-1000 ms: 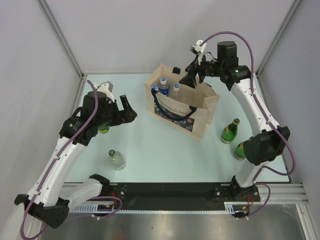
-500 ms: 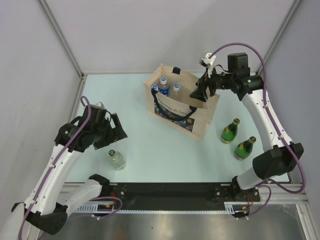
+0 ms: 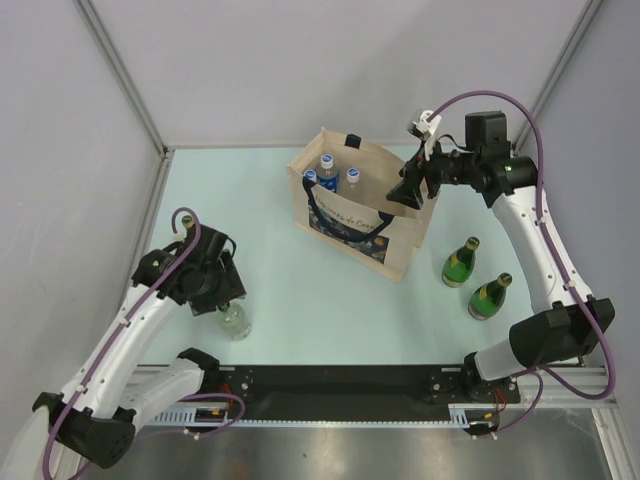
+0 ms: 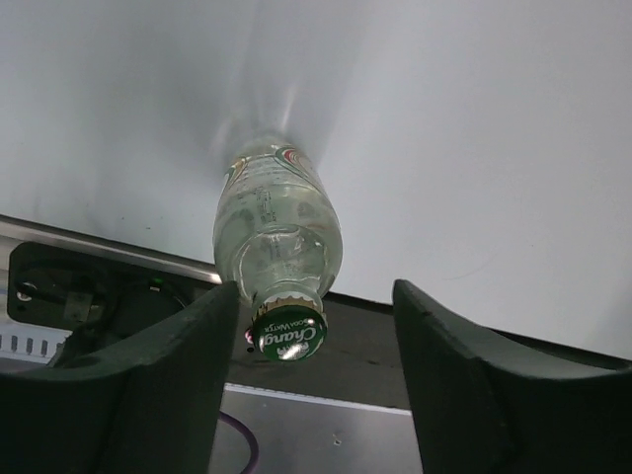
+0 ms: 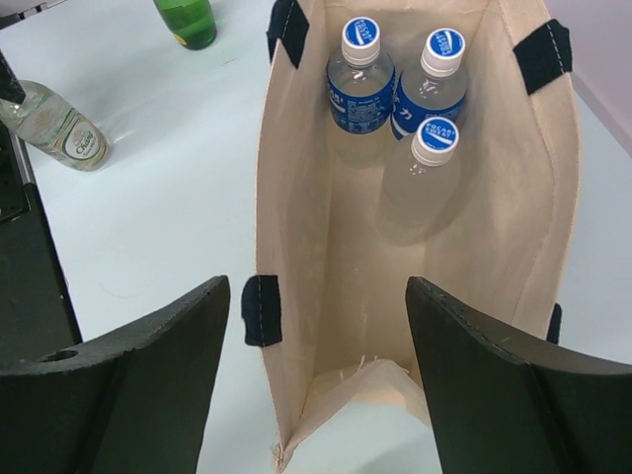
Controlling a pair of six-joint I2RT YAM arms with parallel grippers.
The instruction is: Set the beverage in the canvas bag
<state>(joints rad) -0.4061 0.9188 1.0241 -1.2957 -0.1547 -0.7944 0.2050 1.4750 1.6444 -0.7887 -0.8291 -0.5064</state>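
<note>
A clear glass bottle (image 3: pixel 234 321) with a green cap (image 4: pixel 288 333) stands on the table at the near left. My left gripper (image 3: pixel 223 293) hangs straight over it. In the left wrist view the cap sits between the open fingers of the left gripper (image 4: pixel 316 292), close to the left finger (image 4: pixel 188 346) and well apart from the right one. The canvas bag (image 3: pixel 366 226) stands upright at the middle back with three blue-capped bottles (image 5: pixel 395 89) inside. My right gripper (image 3: pixel 408 192) hovers open over the bag's right end (image 5: pixel 318 286), holding nothing.
Two green bottles (image 3: pixel 460 262) (image 3: pixel 489 296) stand to the right of the bag. Another green bottle (image 5: pixel 188 20) shows in the right wrist view, beyond the bag on the left side. The black rail (image 3: pixel 340 380) runs along the near edge.
My left arm has swung back toward the near edge and come down over the clear bottle, its jaws narrowing. My right gripper has drifted right, over the bag's right end.
</note>
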